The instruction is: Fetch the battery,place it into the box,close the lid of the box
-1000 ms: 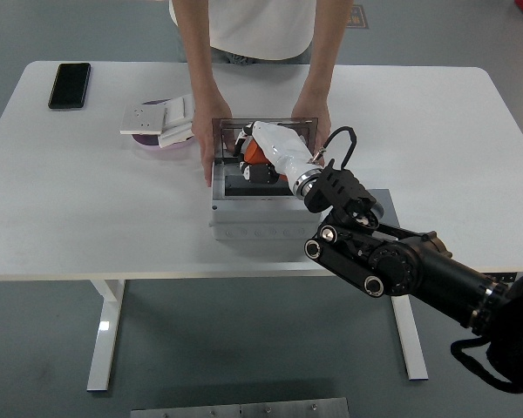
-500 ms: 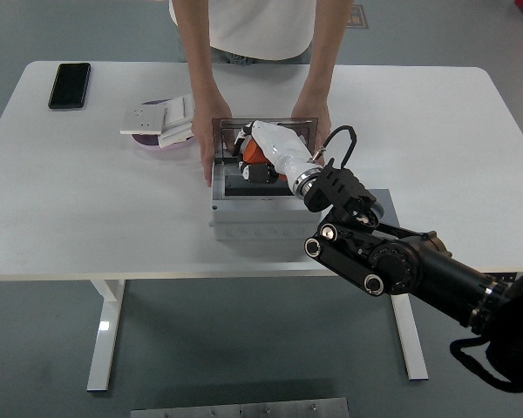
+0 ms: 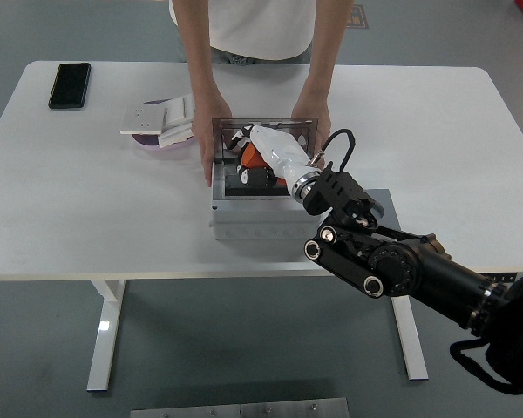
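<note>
A grey box (image 3: pixel 254 219) sits at mid-table with its clear lid (image 3: pixel 224 127) standing upright at the back. My right hand (image 3: pixel 244 148), in a white cover, reaches down into the box from the right. It is open at the orange and black battery (image 3: pixel 254 160), which is low inside the box. A person at the far side steadies the box, one hand (image 3: pixel 207 150) on its left wall and the other hand (image 3: pixel 315 120) at its back right corner. My left arm is out of sight.
A black phone (image 3: pixel 70 84) lies at the far left. White plates on a purple disc (image 3: pixel 159 123) sit just left of the box. A grey mat (image 3: pixel 385 202) lies under my right forearm.
My right hand has shifted slightly left and down inside the box with the battery. The person's hands and the box have stayed put.
</note>
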